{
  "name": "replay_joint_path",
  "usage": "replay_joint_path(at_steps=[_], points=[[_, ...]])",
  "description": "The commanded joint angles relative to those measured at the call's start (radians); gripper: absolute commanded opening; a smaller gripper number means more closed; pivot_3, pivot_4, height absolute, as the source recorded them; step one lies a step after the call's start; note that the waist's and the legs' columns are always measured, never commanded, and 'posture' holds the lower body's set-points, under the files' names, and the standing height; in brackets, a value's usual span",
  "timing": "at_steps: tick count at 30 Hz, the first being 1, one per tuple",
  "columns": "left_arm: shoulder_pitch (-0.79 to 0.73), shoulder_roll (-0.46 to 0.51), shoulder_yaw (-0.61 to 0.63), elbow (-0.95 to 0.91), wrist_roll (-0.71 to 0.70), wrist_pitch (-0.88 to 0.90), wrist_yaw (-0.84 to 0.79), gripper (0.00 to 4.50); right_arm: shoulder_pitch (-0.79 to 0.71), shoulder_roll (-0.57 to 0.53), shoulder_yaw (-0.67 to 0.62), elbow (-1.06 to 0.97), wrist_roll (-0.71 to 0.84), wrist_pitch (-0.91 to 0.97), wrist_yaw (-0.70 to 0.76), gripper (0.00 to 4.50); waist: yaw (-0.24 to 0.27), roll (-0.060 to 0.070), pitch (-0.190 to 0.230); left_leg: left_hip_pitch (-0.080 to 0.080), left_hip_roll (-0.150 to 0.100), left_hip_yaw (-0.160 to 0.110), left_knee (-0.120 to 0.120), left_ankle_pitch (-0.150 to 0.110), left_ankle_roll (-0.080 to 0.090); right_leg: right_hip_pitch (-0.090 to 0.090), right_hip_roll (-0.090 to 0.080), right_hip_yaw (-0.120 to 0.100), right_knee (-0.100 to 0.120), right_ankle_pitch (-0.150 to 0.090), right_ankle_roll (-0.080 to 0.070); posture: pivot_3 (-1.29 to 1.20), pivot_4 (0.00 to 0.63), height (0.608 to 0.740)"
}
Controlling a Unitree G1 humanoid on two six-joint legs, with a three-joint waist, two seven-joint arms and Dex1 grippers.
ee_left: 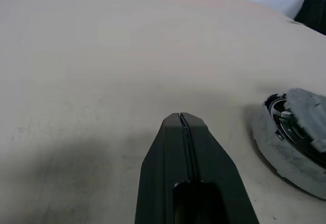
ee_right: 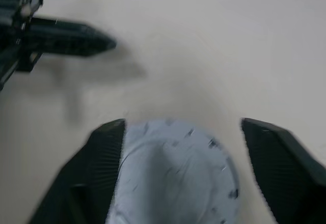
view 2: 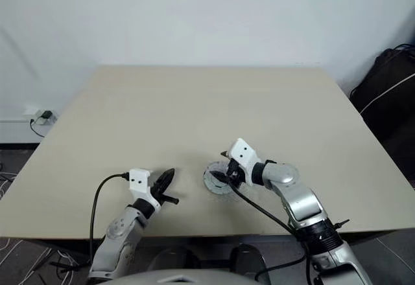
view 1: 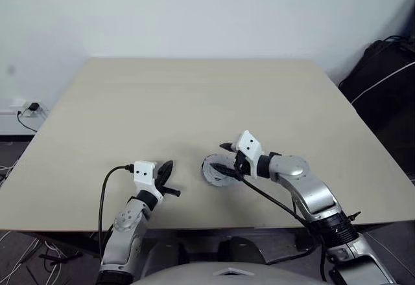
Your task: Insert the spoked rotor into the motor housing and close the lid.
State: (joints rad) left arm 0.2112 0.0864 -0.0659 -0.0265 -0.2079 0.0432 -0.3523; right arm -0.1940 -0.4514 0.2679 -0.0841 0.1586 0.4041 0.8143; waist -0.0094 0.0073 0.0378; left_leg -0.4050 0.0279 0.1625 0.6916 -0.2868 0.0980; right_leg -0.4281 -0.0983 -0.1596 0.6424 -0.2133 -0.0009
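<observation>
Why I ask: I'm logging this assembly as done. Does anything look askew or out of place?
The lid looks tilted, not flush, on the motor housing: a dark gap with shiny parts shows under one edge. The open right end effector straddles it. Nothing looks spilled or damaged.

Beige table (view 1: 194,103), silver-grey lid (ee_right: 173,178), black left gripper (ee_left: 182,119), white wall (view 1: 194,13)

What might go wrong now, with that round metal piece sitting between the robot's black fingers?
The right gripper stands open around the lid, one finger seemingly against its edge. Pulling away could drag it askew. In the left wrist view the lid looks tilted over the motor housing, so it may not be fully seated. The left gripper, shut, rests apart and steadies nothing.
</observation>
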Motion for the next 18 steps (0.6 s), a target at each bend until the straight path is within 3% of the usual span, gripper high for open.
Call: replay_joint_path(at_steps=[1, 18], points=[[-0.017, 0.005, 0.0, -0.043, -0.007, -0.003, -0.008, 0.0, -0.01, -0.002, -0.014, -0.002, 0.023, -0.022, 0.028, 4.49, 0.0, 0.0, 0.0, 0.0, 0.0, 0.0, 0.0, 0.0, 0.0, 0.0, 0.0, 0.0, 0.0, 0.0, 0.0, 0.0, 0.0, 0.74], [0.007, 0.012, 0.012, -0.079, -0.009, 0.007, 0.007, 0.0, -0.053, 0.034, 0.008, 0.149, 0.002, -0.054, 0.044, 4.49, 0.0, 0.0, 0.0, 0.0, 0.0, 0.0, 0.0, 0.0, 0.0, 0.0, 0.0, 0.0, 0.0, 0.0, 0.0, 0.0, 0.0, 0.74]])
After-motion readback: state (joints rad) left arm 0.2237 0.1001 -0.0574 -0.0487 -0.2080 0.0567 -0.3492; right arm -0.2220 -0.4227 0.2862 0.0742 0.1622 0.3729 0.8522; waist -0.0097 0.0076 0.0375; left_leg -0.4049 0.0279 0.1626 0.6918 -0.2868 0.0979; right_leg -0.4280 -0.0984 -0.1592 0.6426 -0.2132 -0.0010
